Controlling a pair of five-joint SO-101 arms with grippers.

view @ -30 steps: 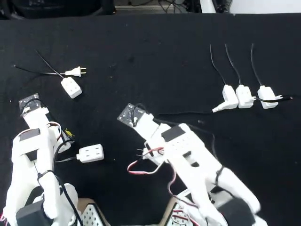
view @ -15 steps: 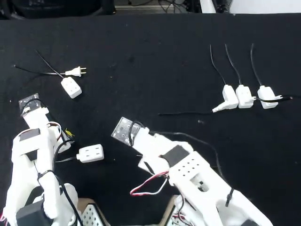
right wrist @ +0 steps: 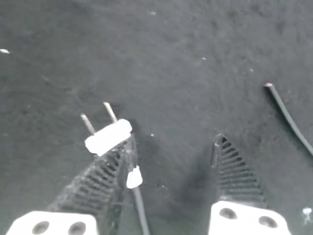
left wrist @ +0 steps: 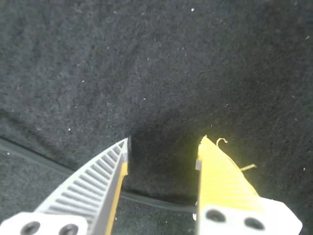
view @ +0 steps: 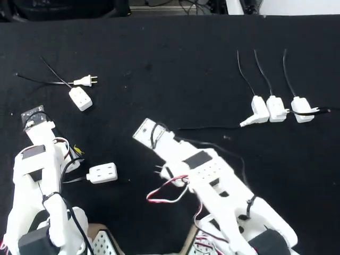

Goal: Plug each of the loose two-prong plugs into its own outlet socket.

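Now our right jaws have swung forward again, apart, the plug (right wrist: 107, 137) loose at one tip; our left jaws gape too.

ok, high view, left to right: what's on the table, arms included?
left arm → small socket → wide socket → right arm → first corded block → second corded block → third corded block. The loose plug is left out: it overlaps the small socket.

Parted tool (left wrist: 165, 142) above black cable (left wrist: 156, 202) on dark cloth (left wrist: 146, 58)
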